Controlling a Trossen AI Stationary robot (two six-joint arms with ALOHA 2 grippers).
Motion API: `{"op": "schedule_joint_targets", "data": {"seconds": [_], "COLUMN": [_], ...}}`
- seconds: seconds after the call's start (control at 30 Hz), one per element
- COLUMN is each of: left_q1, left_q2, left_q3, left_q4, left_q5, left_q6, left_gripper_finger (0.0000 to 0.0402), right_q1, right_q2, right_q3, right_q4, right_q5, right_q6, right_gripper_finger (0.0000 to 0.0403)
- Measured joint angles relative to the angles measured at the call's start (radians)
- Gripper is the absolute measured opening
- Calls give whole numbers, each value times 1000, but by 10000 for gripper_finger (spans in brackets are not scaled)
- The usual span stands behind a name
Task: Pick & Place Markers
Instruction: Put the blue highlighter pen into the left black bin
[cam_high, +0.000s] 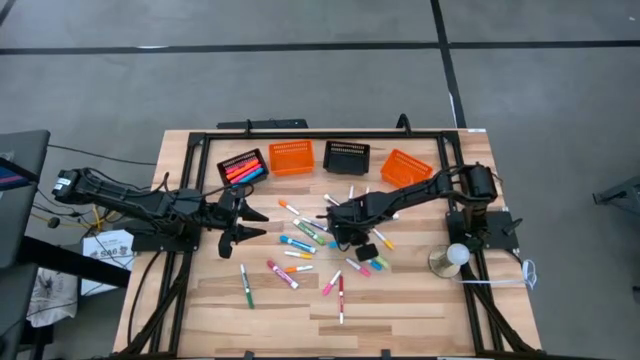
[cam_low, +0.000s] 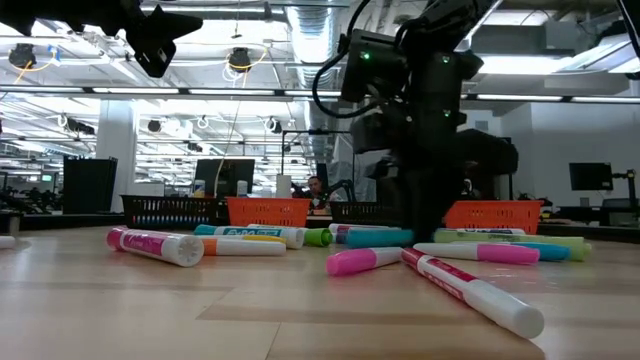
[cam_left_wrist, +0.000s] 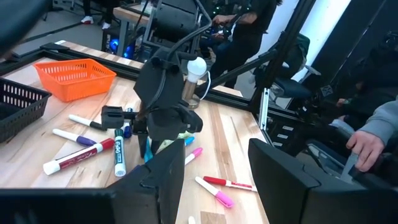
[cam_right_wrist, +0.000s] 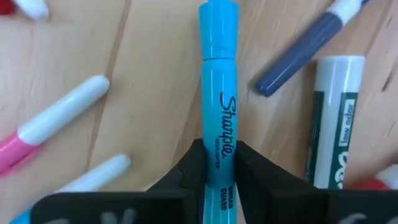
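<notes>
Markers (cam_high: 300, 247) lie scattered over the middle of the table (cam_high: 400, 305) in the high view, with four baskets in a row toward the upper part of the frame; the leftmost black basket (cam_high: 243, 167) already holds several. Right gripper (cam_high: 338, 232) is down among the cluster at frame centre. In the right wrist view its two dark fingers (cam_right_wrist: 186, 171) sit on either side of a turquoise highlighter (cam_right_wrist: 219, 93), pads pressed against the barrel near its tail end, so I read it as gripping that one pen. A dark blue marker (cam_right_wrist: 298, 56) and a white-barrelled green marker (cam_right_wrist: 333, 124) lie just beside it, apart from the fingers.

Left gripper (cam_high: 243, 222) hangs left of centre, jaws spread, holding nothing; the left wrist view shows the gap between its fingers clear.

Risks, judged from this moment:
- Grip is near the end of the barrel, not mid-length; on lift the long free end may droop or pivot out.
- Smooth round barrel could slide between the pads.
- The tilted pen may brush its neighbours and roll them.
- A drooping pen could catch the basket rim at placement.
</notes>
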Motion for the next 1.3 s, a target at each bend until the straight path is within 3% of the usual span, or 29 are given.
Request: {"op": "schedule_joint_targets", "data": {"seconds": [0.7, 0.97, 1.13, 1.3], "left_q1": [0, 0, 0, 0], "left_q2": [0, 0, 0, 0], "left_q3": [0, 0, 0, 0], "left_q4": [17, 25, 31, 41], "left_q5": [0, 0, 0, 0], "left_q6": [-52, -52, -52, -53], "left_gripper_finger": [176, 176, 176, 176], "right_q1": [-8, -68, -116, -145], "right_q2": [-20, -20, -20, -20], "right_q3": [441, 554, 558, 558], "right_q4": [-323, -279, -129, 67], "right_q5": [-36, -302, -535, -656], "right_q6": [-30, 50, 193, 325], "right_gripper_finger": [48, 48, 48, 48]}}
